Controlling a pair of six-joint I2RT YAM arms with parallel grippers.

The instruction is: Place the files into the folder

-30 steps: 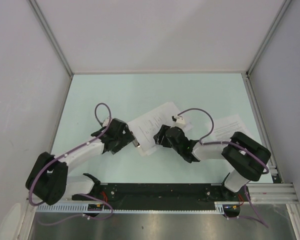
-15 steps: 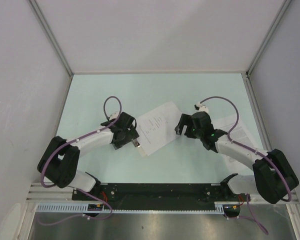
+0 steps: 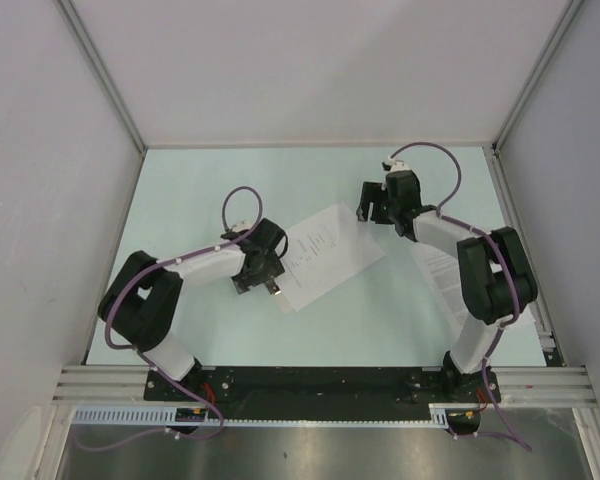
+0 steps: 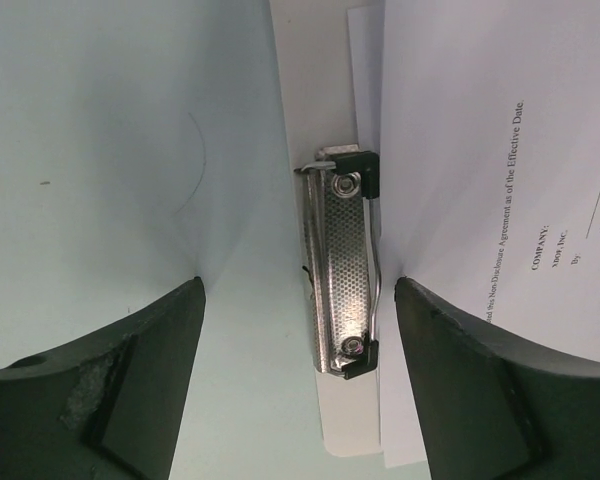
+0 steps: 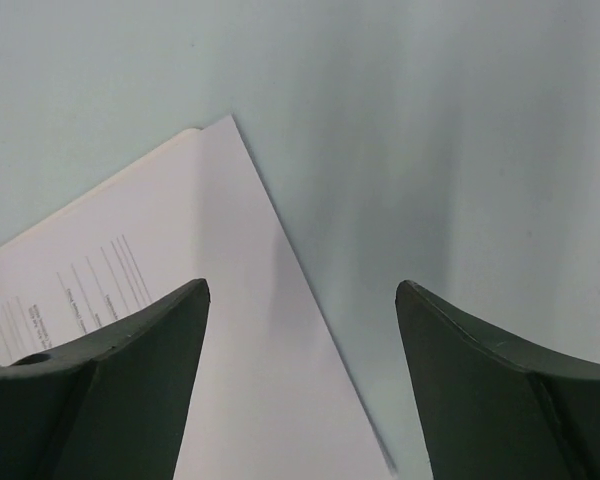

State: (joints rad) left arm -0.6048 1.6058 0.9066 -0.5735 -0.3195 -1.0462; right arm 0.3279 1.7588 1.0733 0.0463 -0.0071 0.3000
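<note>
Nearest you, your left gripper (image 4: 298, 300) hangs wide open over the clip (image 4: 340, 270) at the near short end of the folder (image 4: 300, 120). It holds nothing, and the clip sits between the jaws without touching them. A printed sheet (image 4: 480, 150) lies on the folder with its edge run up to the clip. A second paper edge shows just beneath it, so likely two of the files are on the board. You cannot tell whether the clip pinches them.

Off to the right, a loose sheet (image 3: 442, 268) lies on the surface (image 3: 220, 190), well apart from the folder; that one is left to do. The right arm (image 3: 485, 275) lies across it and would have to clear before a pick.

Farthest out, your right gripper (image 5: 300, 300) hovers wide open and empty over the folder's far corner.
</note>
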